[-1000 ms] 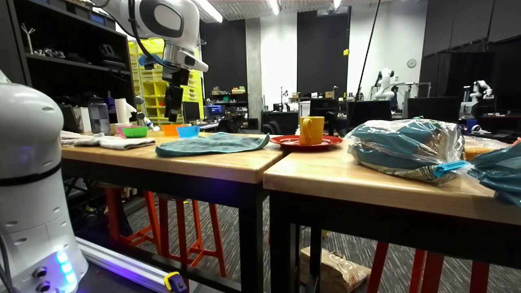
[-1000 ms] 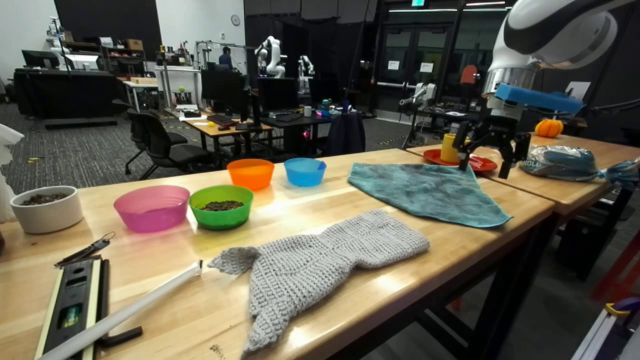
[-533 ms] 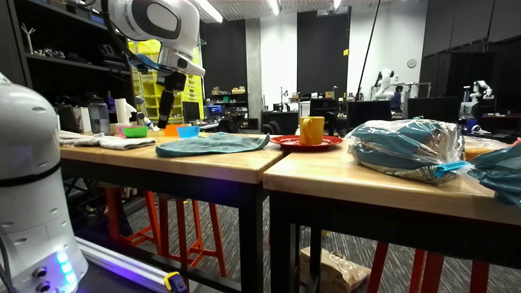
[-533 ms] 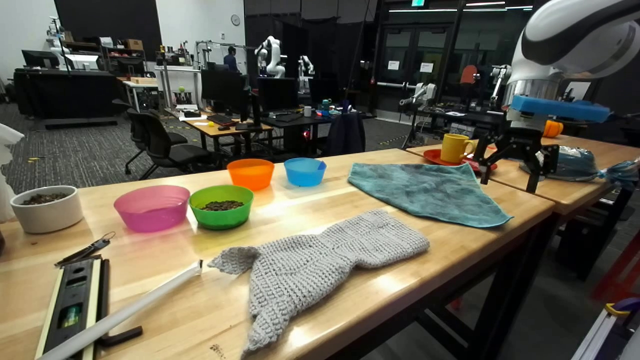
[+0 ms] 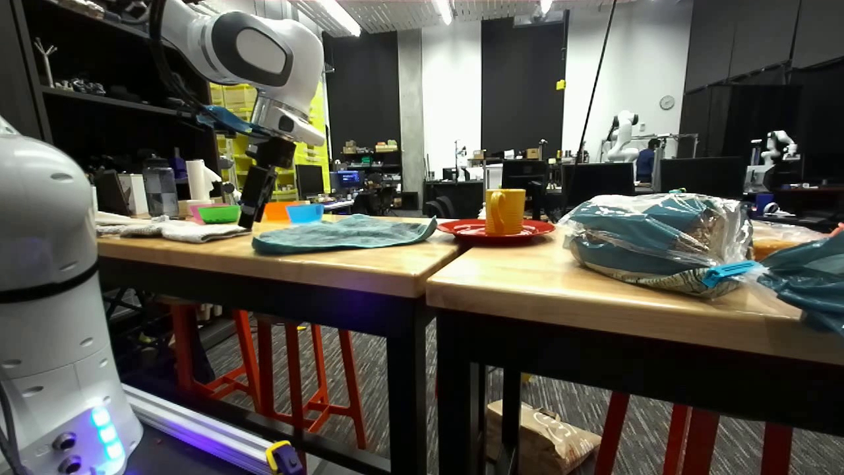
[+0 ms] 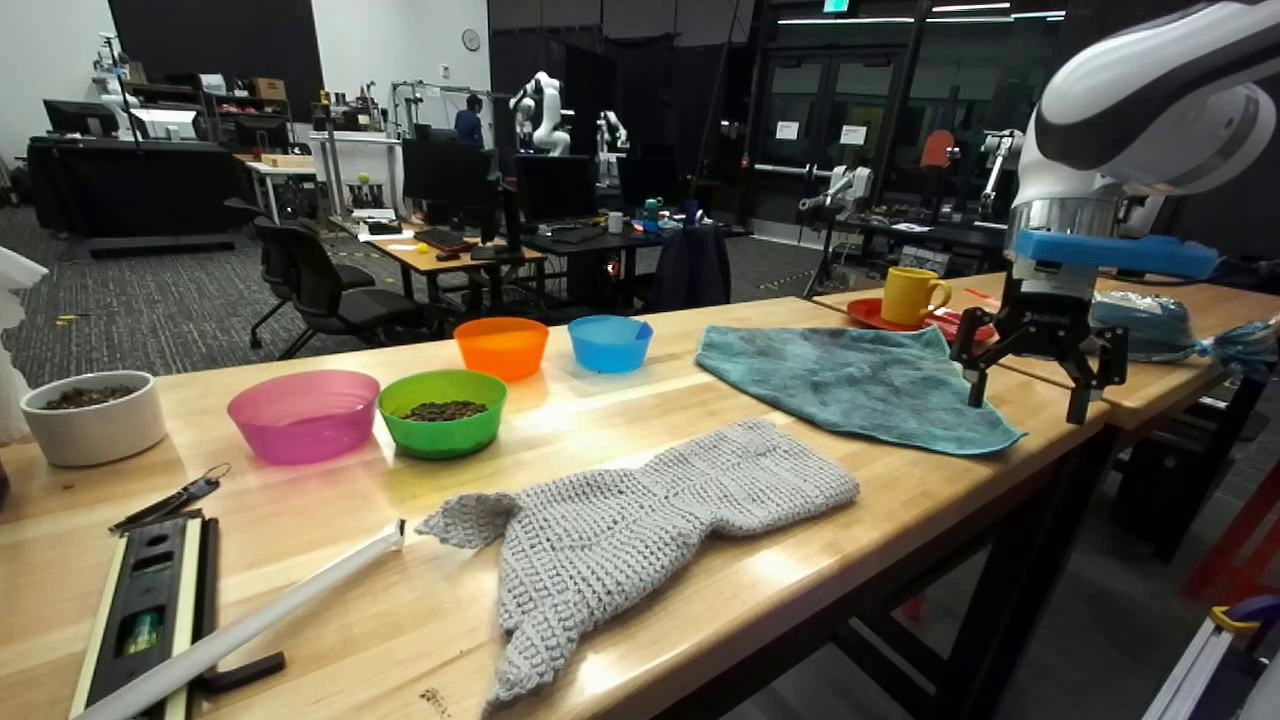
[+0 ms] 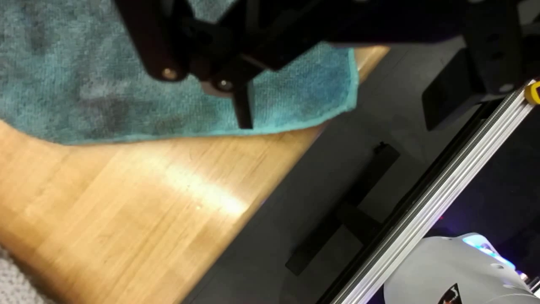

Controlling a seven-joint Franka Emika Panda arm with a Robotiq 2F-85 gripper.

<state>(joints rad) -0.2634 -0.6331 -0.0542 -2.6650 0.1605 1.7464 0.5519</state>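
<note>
jaws stand wide apart near the teal cloth (image 6: 848,382).

A robotics laboratory with office furnishings, seen around a butcher-block worktable (image 6: 380,630). Alongside the worktable: a Franka Panda arm (image 6: 1130,110) and an aluminium extrusion rail (image 5: 198,429). On it: a spirit level (image 6: 160,590). Beyond it: further white robot arms (image 6: 549,120), visible in both exterior views; desks (image 6: 406,257) with computer monitors (image 6: 555,190); office chairs (image 6: 375,312); grey patterned carpet (image 6: 170,290). Well beyond it, in an exterior view: glazed double doors (image 6: 815,110) below a green illuminated sign (image 6: 836,5).
</note>
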